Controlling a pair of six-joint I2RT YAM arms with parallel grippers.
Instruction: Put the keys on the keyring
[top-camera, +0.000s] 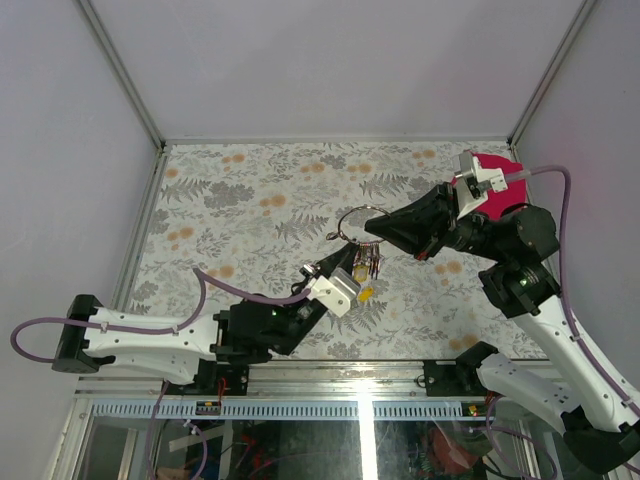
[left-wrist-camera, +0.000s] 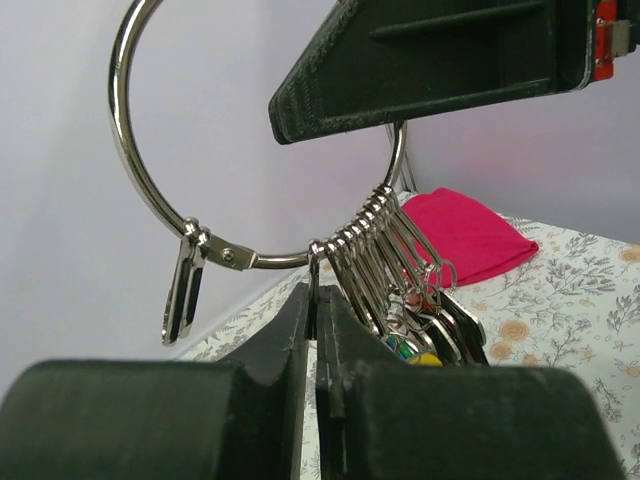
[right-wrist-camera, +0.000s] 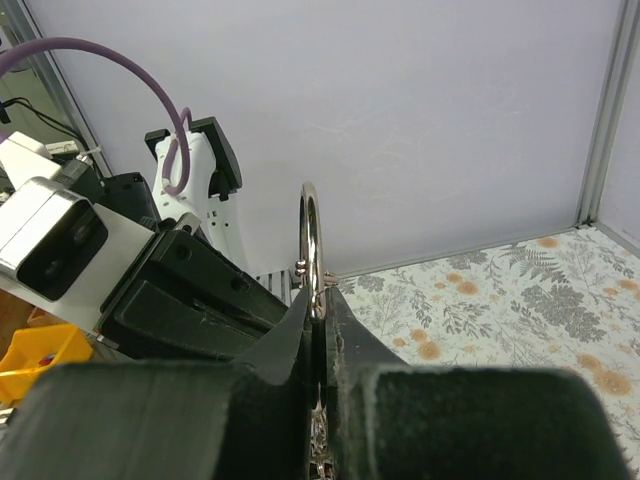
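Right gripper: clamped on keyring, held aloft. Left gripper: closed just beneath keyring, seemingly pinching one clip. Keys: bunch already hangs from keyring; none seen left.

Large silver keyring held aloft in my jaws. The keys hang bunched on clips from its lower arc.
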